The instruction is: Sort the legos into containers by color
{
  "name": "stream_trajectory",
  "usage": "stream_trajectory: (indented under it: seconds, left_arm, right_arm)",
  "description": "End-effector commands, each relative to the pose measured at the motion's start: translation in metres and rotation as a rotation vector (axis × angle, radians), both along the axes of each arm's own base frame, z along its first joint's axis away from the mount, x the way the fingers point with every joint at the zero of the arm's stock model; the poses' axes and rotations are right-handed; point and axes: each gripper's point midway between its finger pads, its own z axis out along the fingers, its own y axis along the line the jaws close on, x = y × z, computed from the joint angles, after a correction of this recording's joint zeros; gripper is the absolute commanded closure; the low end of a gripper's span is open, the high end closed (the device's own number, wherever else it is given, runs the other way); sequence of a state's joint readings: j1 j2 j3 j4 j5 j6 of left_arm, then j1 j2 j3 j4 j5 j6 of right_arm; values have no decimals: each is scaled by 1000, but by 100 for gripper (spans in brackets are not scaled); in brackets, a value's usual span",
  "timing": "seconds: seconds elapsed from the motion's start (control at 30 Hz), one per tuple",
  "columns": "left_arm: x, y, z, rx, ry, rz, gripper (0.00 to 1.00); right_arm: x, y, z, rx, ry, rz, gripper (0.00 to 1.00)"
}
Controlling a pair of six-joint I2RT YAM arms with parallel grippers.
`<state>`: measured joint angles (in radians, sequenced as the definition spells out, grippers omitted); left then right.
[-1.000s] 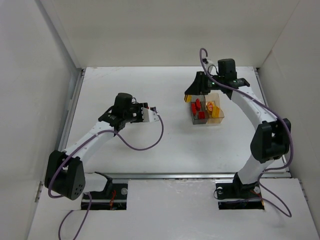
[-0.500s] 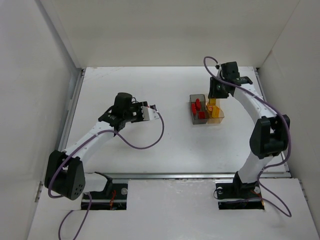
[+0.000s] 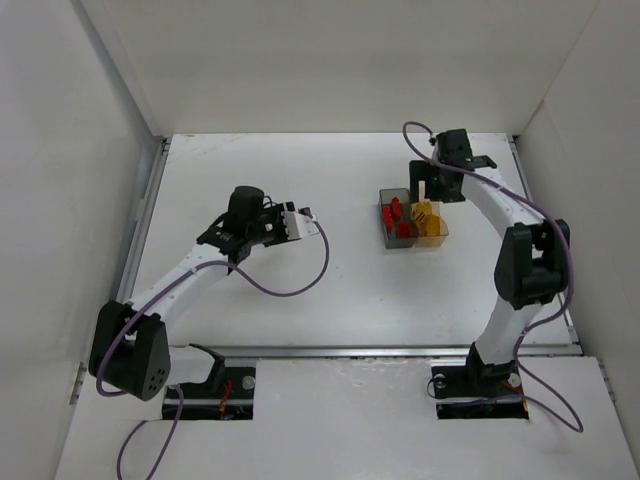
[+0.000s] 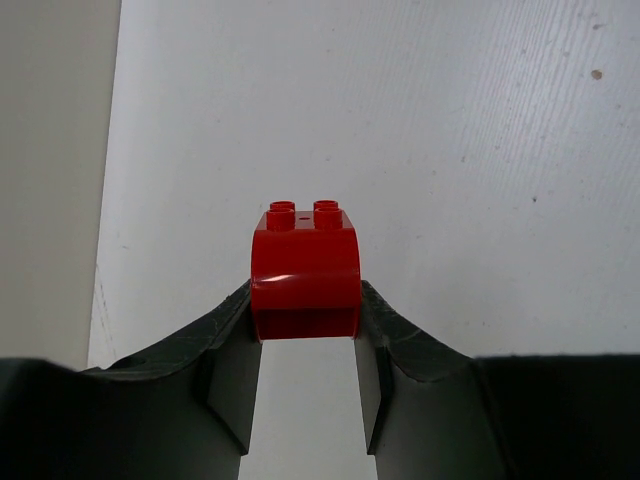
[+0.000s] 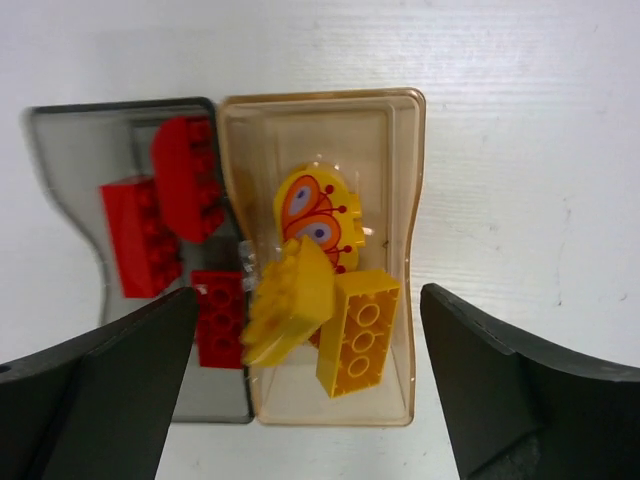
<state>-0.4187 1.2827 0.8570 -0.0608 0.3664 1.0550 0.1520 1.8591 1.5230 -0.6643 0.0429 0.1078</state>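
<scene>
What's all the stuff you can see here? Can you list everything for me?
red bricks: three, red, inside the grey box
yellow bricks: three, yellow, one with a butterfly picture, inside the orange box
rounded red brick: one, red, pinched in the left pincer above the table
grey box: one, smoky see-through grey, on the table, joined to the orange box
orange box: one, see-through amber, beside the grey box
table: one, white, under everything
left pincer: one, black, shut on the rounded red brick
right pincer: one, black, open, over the two boxes
</scene>
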Motion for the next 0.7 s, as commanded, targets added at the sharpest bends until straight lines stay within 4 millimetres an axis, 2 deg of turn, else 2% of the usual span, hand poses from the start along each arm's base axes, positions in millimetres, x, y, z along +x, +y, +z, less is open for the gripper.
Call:
stream_trajectory:
  seconds: [0.0,0.03,0.1,0.13,0.17,0.2,0.23,0.27,0.3,0.37,0.4,0.5,0.53,0.6,0.63,0.67]
  left_arm:
    - [2,-16,31,-127,-27,-11,100]
    - [2,-24,29,-173,16,-11,100]
    - [10,-35,46,-249,26,-5,100]
    - [11,-45,51,-282,44,-13,100]
    - [15,-54,46,-302,83,-10,100]
    - [15,-71,59,-356,115,-21,100]
    - [18,-82,64,-383,131,-30,100]
    - [23,-95,53,-390,187,-32,100]
    - [28,-115,74,-425,177,-57,100]
    - [31,-138,71,-437,258,-52,100]
    - [41,-163,72,-436,280,-65,100]
    - [47,-197,58,-415,395,-38,100]
    - [61,-219,56,-419,405,-28,100]
    - [70,-232,44,-437,473,36,100]
    - [74,-241,31,-436,491,53,100]
    - [79,-243,32,-453,483,64,100]
  right_arm:
    - [14,21,78,100,-251,77,3]
    - [14,24,100,120,-319,89,2]
    - [9,29,110,149,-354,114,2]
    - [8,29,128,155,-407,117,0]
    - [5,28,129,155,-407,117,0]
    - [5,28,136,157,-432,118,0]
    - [4,28,140,158,-441,118,0]
    - [4,29,149,172,-464,109,0]
    - [3,28,145,174,-455,90,0]
    - [2,26,157,184,-496,75,0]
    - [5,23,160,193,-506,58,0]
    - [2,17,160,193,-525,37,0]
    - [2,17,167,196,-548,39,0]
    - [1,15,160,188,-536,30,0]
    - [1,15,160,188,-536,30,0]
    - [1,11,158,184,-528,20,0]
